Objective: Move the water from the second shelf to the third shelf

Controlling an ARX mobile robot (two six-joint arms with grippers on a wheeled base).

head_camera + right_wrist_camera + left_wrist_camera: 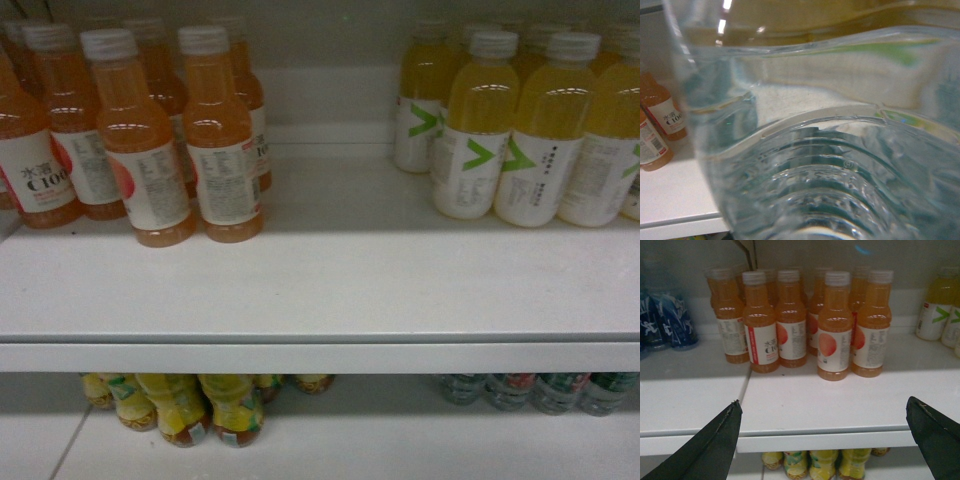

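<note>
The water (830, 165), a clear ribbed bottle, fills nearly the whole right wrist view, pressed close to the camera. It hides my right gripper's fingers, and it hangs in front of the white shelf (675, 195), reaching below the shelf's edge. More clear water bottles with green and red labels (540, 390) stand on the lower shelf at the right of the head view. My left gripper (822, 407) is open with nothing between its dark fingers (720, 440), just in front of the shelf's front edge. Neither gripper shows in the head view.
Orange drink bottles (215, 140) stand at the upper shelf's back left and yellow ones (480, 130) at its back right, with bare white shelf (320, 290) between. Yellow-labelled bottles (200, 405) sit below on the left. Blue-labelled bottles (670, 322) stand on the neighbouring shelf to the left.
</note>
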